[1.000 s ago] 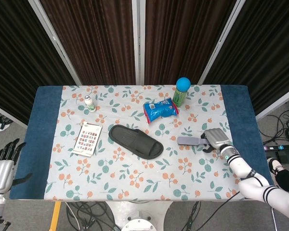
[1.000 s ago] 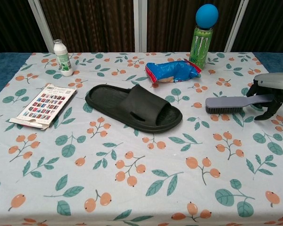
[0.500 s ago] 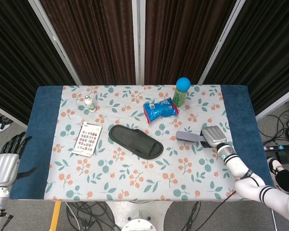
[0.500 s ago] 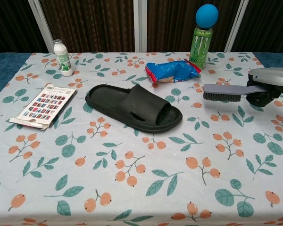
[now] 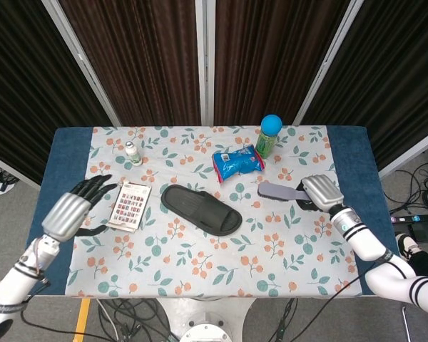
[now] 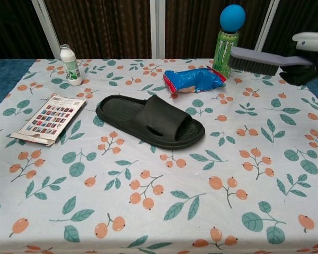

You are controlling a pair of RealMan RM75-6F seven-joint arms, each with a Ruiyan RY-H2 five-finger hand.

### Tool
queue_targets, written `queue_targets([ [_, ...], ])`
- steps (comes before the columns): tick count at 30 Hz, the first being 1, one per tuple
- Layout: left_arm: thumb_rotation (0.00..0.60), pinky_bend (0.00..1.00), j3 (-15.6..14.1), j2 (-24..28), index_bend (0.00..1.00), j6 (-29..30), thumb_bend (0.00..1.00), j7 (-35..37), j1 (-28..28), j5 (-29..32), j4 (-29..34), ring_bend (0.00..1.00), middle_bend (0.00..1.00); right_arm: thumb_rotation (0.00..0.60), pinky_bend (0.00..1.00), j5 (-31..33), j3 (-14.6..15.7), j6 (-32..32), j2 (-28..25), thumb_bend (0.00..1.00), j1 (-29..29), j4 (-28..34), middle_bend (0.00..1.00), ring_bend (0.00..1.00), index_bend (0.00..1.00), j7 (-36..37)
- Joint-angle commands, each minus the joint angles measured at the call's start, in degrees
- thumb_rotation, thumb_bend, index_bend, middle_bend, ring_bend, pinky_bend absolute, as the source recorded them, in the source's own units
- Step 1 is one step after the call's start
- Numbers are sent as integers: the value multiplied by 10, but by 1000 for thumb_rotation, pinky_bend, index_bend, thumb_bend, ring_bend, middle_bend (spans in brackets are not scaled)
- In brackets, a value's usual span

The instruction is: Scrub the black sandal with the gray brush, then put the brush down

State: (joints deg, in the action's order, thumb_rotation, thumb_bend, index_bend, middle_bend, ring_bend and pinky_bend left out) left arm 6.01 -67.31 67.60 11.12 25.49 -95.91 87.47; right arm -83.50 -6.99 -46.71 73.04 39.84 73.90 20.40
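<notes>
My right hand (image 5: pixel 321 192) grips the brush (image 6: pixel 257 60) by its handle, bristles down, well right of the sandal (image 5: pixel 201 209) mid-tabletop, so I'd swing left and land flat on the strap while my left hand (image 5: pixel 70 211) hovers empty, fingers spread

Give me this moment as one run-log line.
right hand: holds gray brush in the air | left hand: open, near card | black sandal: on table, unscrubbed
</notes>
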Motion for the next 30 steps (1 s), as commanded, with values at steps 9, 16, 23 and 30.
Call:
queue_targets([
  [9, 600, 171, 27, -160, 138, -241, 214, 60, 222, 19, -180, 90, 120, 600, 1000, 50, -19, 26, -59, 488, 27, 103, 1000, 1000, 1000, -112],
  [16, 600, 171, 10, -221, 127, -292, 211, 65, 281, 23, -255, 76, 95, 600, 1000, 78, -20, 37, -45, 485, 37, 102, 1000, 1000, 1000, -154],
  [23, 600, 170, -3, -284, 127, -334, 211, 86, 313, 51, -326, 77, 95, 600, 1000, 89, -17, 39, -27, 483, 43, 94, 1000, 1000, 1000, -168],
  [30, 600, 170, -16, -310, 127, -366, 211, 108, 341, 60, -364, 77, 97, 600, 1000, 86, -10, 37, -7, 478, 45, 83, 1000, 1000, 1000, -176],
])
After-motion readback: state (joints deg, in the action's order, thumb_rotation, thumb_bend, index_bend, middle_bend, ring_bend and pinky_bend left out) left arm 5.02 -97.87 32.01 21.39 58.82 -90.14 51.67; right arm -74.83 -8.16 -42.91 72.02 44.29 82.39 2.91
